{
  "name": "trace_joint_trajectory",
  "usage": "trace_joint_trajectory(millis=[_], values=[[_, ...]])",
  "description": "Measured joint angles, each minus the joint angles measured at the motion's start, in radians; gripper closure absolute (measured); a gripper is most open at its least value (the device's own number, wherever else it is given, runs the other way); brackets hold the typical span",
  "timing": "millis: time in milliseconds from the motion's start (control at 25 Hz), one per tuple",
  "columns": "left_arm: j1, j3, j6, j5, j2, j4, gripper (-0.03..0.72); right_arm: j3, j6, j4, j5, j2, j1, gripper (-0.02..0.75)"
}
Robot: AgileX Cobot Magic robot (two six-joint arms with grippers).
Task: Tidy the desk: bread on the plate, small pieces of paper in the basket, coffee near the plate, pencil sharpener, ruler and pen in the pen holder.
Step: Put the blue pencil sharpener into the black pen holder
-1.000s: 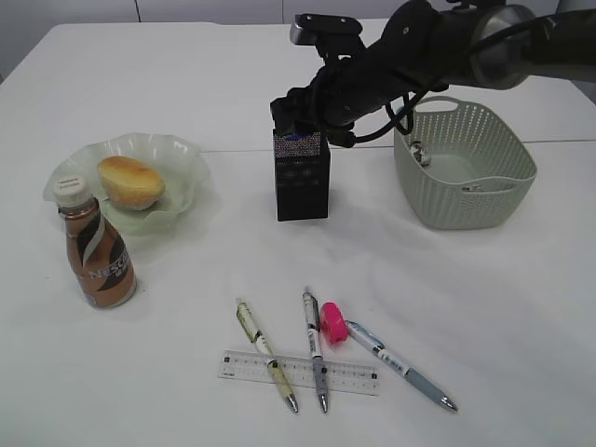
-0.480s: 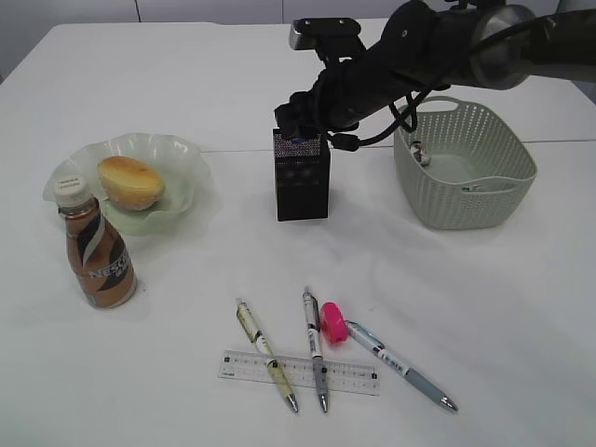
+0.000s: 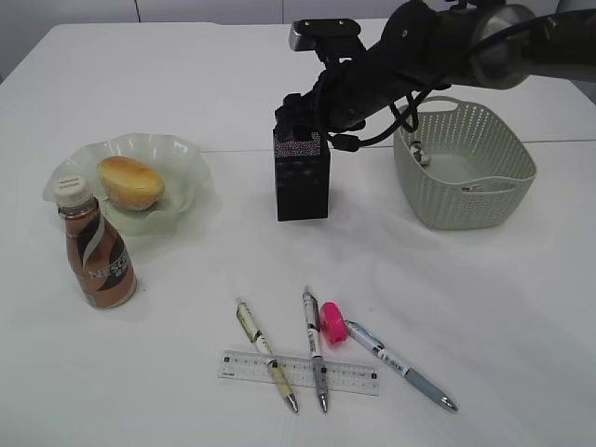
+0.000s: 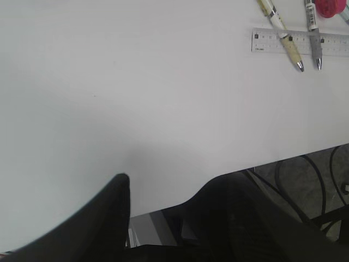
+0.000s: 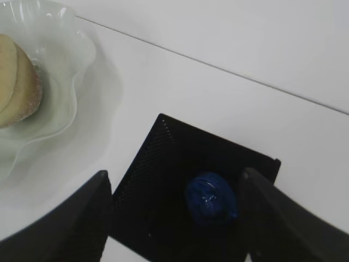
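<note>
My right gripper (image 3: 300, 114) hangs just above the black mesh pen holder (image 3: 301, 177), open; in the right wrist view its fingers (image 5: 175, 174) straddle the holder (image 5: 158, 180). A blue pencil sharpener (image 5: 210, 197) lies inside it. Bread (image 3: 130, 182) sits on the pale green plate (image 3: 184, 154), with the coffee bottle (image 3: 96, 251) beside it. Three pens (image 3: 266, 355) (image 3: 314, 348) (image 3: 400, 365), a pink sharpener (image 3: 332, 322) and a clear ruler (image 3: 242, 366) lie at the front. My left gripper (image 4: 169, 183) is open and empty over the table's front edge.
A grey-green basket (image 3: 466, 163) stands to the right of the holder with small paper pieces (image 3: 421, 152) inside. The left wrist view shows the ruler (image 4: 267, 42) and pen tips (image 4: 292, 52) at its upper right.
My right gripper has opened wider at the holder's top. The blue spot seen at the rim under the fingers earlier no longer shows in the exterior view.
</note>
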Motion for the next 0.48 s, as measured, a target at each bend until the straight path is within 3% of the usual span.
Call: trace_joint_trajectory(millis=[240,480], values=[[0.000,0.000,0.000,0.000,0.000,-0.002,0.274,-0.059,0.000,-0.013,0.143,-0.010,0.000,0.185],[0.000,0.000,0.000,0.000,0.000,-0.002,0.274,-0.212,0.022,-0.139,0.422,-0.050,0.000,0.185]])
